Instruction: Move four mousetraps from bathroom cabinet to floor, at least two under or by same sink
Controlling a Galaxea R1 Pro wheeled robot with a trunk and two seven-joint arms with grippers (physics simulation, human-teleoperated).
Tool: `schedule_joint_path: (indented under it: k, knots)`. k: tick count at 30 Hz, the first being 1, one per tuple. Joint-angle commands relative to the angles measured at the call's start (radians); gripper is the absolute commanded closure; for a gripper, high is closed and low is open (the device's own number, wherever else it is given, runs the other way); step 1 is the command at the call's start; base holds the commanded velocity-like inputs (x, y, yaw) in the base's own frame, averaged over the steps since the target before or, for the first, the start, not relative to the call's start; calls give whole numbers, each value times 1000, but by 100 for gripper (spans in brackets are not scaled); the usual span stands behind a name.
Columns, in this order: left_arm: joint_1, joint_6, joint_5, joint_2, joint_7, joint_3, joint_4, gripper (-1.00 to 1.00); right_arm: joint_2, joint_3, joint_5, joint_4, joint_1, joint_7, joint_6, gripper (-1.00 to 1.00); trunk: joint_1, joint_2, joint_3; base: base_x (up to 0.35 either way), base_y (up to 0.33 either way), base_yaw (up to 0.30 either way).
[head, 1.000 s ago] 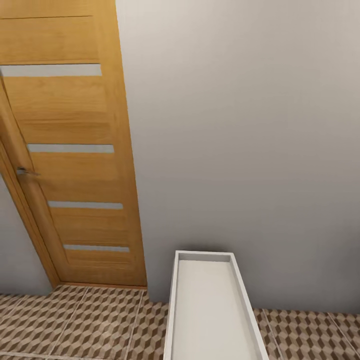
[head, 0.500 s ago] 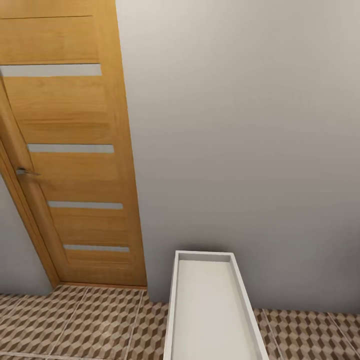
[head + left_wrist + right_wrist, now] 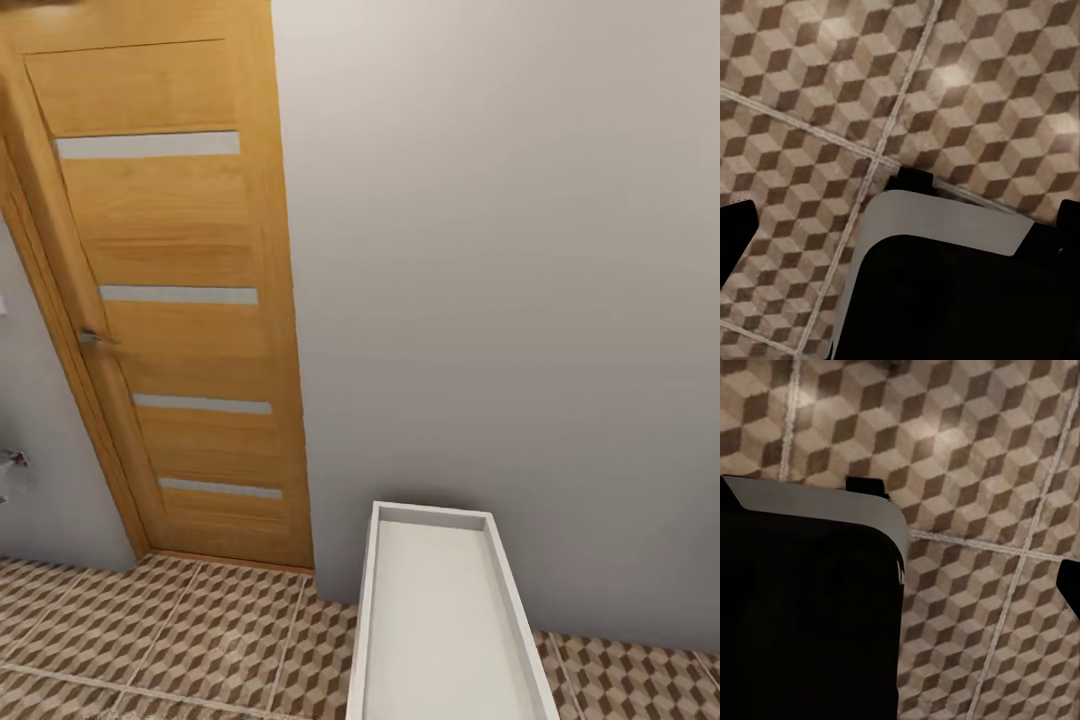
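The mousetraps and the cabinet are out of view. The bathroom floor (image 3: 200, 630), with its brown and beige cube-pattern tiles, runs along the foot of the wall and lies under both wrist cameras (image 3: 810, 90) (image 3: 967, 450). My left gripper (image 3: 900, 232) hangs over the floor, open and empty, one black fingertip at each side of the left wrist view. In the right wrist view my right gripper (image 3: 900, 585) also looks open: one dark fingertip (image 3: 1071, 585) sits far out at the edge, the other is lost against my dark base.
An orange wooden door (image 3: 180, 300) with pale glass strips and a metal handle (image 3: 95, 338) stands shut at the left. A plain grey wall (image 3: 500, 250) is straight ahead. A long white basin-like trough (image 3: 368, 620) stands against it. A small metal fixture (image 3: 12, 460) shows at the far left.
The head camera has turned slightly left: door and white trough now sit further right in the picture, and a wall fixture has come in at the left. Nothing itself moved.
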Motion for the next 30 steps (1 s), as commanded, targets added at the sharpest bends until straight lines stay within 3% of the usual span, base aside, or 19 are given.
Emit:
schedule_joint_path:
  k: [1, 30]
  knots:
    - [-1, -2, 8, 0, 2, -8, 0, -100, 1, 7, -5, 3, -1, -2, -5, -100, 0, -1, -1, 0, 0, 277]
    - [-1, -4, 9, 1, 2, -8, 0, -100, 1, 7, -5, 3, -1, -3, -5, -100, 0, -1, -1, 0, 0, 279]
